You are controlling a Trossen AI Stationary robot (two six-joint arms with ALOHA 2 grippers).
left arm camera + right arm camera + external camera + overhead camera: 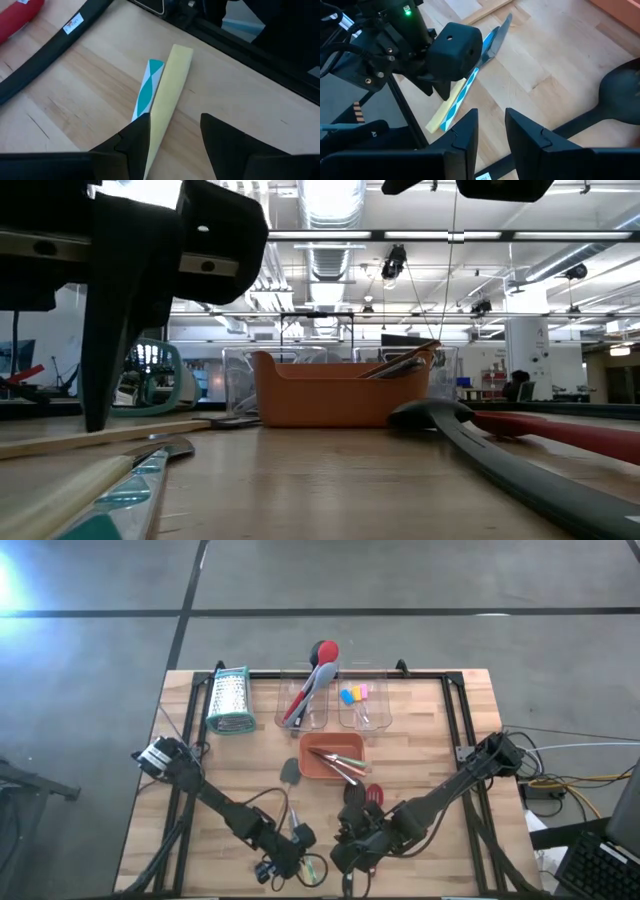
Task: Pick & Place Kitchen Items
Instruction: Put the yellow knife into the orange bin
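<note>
So both arms are crowded down at the near edge of the table. The left gripper (pixel 172 137) hangs right over a pale yellow-handled tool (pixel 167 95) that lies flat on the wood, touching a teal-and-white patterned one (pixel 146 92). Its fingers stand apart with the yellow handle running up between them, nothing held yet. The right gripper (pixel 490 132) sits just beside it, fingers narrowly parted and empty, pointed at the black spatula's handle.

My guess on handling: those two look thin, light and stiff, plastic or similar, so weight isn't the issue. Lying flush together and flat on the table is. I'd pinch the yellow handle across its width near the middle, or the fingers may drag the teal one along too.

The black spatula (pixel 620 90) and a red-handled utensil (pixel 17 20) lie close by, and more utensils are in the orange tray (pixel 312 766).

Writing: there's a small white sticker (pixel 73 23) on the black handle, but I can't read it.
</note>
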